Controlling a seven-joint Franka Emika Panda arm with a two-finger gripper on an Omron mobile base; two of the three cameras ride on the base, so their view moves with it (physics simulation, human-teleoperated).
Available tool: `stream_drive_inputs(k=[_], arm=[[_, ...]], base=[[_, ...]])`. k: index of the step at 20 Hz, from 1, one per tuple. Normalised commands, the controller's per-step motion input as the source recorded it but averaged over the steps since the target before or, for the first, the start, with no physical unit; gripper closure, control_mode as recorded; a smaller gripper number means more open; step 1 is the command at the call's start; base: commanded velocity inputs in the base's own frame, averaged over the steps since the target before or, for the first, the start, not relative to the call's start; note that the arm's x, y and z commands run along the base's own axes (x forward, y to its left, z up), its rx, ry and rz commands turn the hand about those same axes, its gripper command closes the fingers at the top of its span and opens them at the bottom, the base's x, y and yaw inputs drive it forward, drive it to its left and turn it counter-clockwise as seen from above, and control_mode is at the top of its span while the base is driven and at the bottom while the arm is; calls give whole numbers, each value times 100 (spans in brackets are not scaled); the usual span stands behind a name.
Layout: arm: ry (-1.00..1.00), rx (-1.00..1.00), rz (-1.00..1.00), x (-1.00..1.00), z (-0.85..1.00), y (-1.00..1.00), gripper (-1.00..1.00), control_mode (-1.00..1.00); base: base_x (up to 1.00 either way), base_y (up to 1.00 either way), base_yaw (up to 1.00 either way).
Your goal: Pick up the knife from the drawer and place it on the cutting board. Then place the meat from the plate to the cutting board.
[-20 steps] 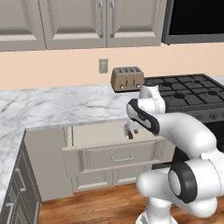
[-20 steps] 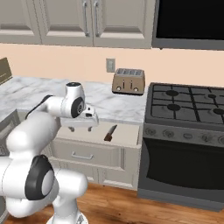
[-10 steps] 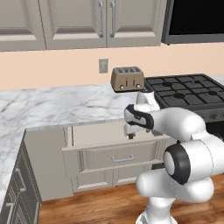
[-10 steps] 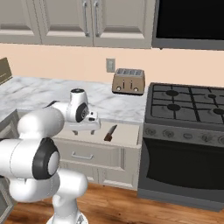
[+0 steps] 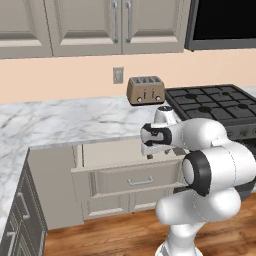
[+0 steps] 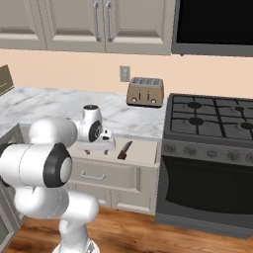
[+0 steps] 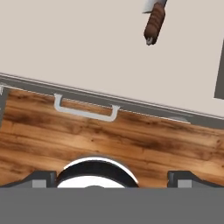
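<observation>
Marble counter with toaster [image 6: 145, 91] above open drawer [image 6: 143, 152], knife [image 6: 124, 149] lying inside near its right end, gripper [image 6: 105, 143] poised over drawer's middle, fingertips [image 7: 41, 178] spread wide, empty.

No legible text, label, brand, number or sign appeared on any surface in the three views at this moment.
</observation>
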Motion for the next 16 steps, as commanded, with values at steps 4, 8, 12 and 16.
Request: stream_drive_inputs(k=[4,8,12,16], arm=[[0,7,0,31,-24,0,-100,-100],[0,2,0,44,-17,0,-100,-100],[0,0,0,44,-12,0,-100,-100],[0,0,0,42,-17,0,-100,-100]], base=[[0,0,0],[0,0,0],[0,0,0],[0,0,0]])
